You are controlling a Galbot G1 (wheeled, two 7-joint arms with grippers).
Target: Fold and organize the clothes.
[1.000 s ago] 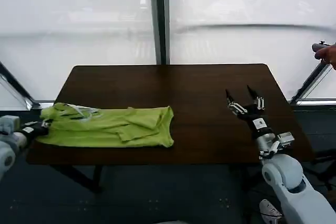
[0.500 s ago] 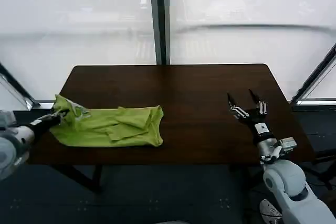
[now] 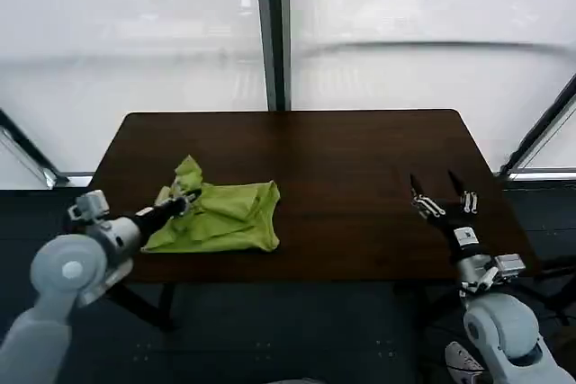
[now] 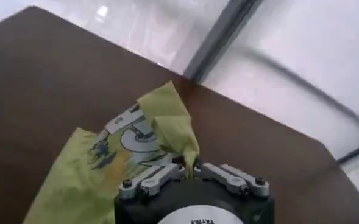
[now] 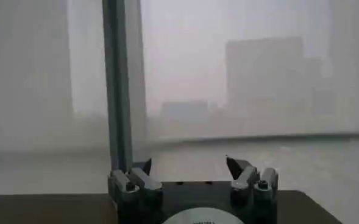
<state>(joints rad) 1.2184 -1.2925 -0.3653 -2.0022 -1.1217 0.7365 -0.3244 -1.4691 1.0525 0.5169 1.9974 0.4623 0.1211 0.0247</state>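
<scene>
Left gripper [image 3: 183, 201] pinches the T-shirt [image 3: 225, 218] edge; carry it toward three o'clock, low and level. Right gripper [image 3: 443, 203] spread.

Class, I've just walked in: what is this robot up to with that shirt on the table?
The left pincer is shut on one end of the lime T-shirt, holding it raised and carried in over the rest of the shirt, which lies on the dark table, as a fold. The right pincer waits open above the table's right side, holding nothing.
</scene>
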